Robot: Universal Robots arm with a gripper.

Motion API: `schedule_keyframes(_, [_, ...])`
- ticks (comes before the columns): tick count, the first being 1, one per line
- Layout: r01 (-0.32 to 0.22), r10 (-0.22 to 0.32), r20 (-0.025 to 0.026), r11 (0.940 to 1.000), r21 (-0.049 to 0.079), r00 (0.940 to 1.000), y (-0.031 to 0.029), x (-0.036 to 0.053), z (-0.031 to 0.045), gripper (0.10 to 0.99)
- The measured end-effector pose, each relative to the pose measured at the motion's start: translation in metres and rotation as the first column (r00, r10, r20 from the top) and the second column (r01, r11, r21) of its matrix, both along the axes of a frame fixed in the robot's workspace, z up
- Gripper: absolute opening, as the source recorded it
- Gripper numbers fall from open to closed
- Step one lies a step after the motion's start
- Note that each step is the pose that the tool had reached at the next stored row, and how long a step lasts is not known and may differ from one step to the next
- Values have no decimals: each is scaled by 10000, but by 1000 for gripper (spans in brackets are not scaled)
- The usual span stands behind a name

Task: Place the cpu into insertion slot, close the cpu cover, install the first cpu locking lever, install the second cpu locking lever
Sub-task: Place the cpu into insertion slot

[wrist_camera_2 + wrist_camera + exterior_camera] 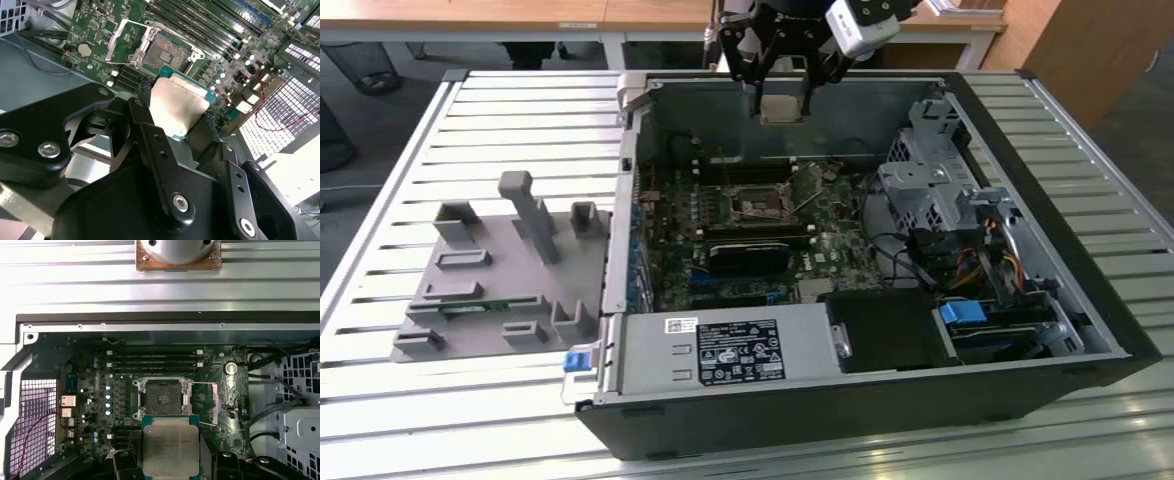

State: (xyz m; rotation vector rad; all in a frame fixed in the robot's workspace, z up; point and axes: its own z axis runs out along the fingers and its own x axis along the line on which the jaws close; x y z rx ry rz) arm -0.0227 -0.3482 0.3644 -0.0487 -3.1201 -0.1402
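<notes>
Black fingers of the gripper were closed on opposite edges of the cpu, pinching the chip so that its dull silver-beige face showed in the second wrist view and its green rim peeked out at one side. Beyond it lay the green motherboard, and on that the insertion slot, dark and bare inside its silvery rim, with nothing seated in it. Just beside the slot the cpu cover stood tilted up and swung open, its hollow middle showing the board behind. In the first wrist view the cpu was apart from the insertion slot, held near it but not touching. In the exterior view the gripper hung with the cpu over the open computer case, above the board and clear of the insertion slot. A silver power supply sat at the case's near end. Outside the case, toward the exterior view's left, a grey fixture block rested on the slatted metal table.
</notes>
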Motion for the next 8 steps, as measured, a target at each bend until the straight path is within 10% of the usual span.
schedule_keyframes(8, [134, -134, 0, 9999, -1, 9999, 0, 0, 0, 545])
